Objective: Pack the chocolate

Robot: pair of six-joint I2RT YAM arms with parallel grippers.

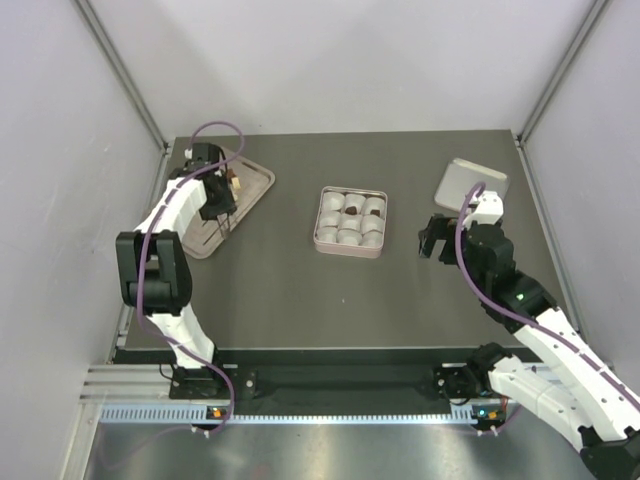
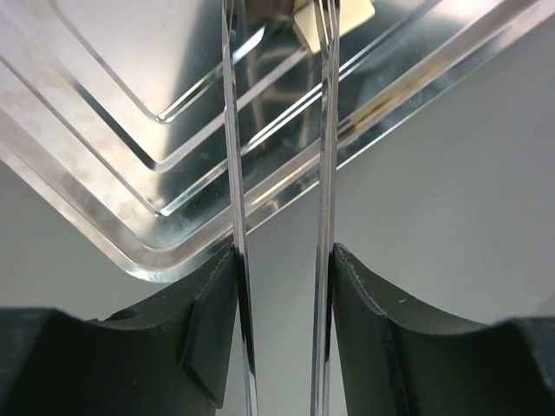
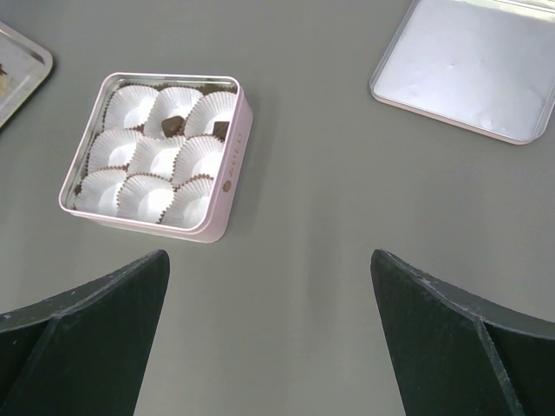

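Although two dark pieces of chocolate point(image 3: 173, 126) lie in the paper cups point(image 3: 143, 198) of the pink tin point(image 3: 232, 165) at mid-counter point(image 1: 280, 300), the packing looks barely begun: the other seven cups show white and empty. The rest of the chocolate sits at the far end of the metal tray point(image 1: 252, 192), far left, where a brown piece point(image 2: 269, 7) and a cream piece point(image 2: 342, 16) show. The tin's lid point(image 1: 472, 182) lies apart, far right.

Elbow raised, the left arm reaches over the tray with its left end effector point(image 2: 276, 22) pointed down. Its thin blades are parted, with the brown piece near their tips, and they grip nothing that I can see. The right arm reaches forward. Its right end effector point(image 1: 432, 240) hangs spread wide and empty above the bare counter between tin and lid.
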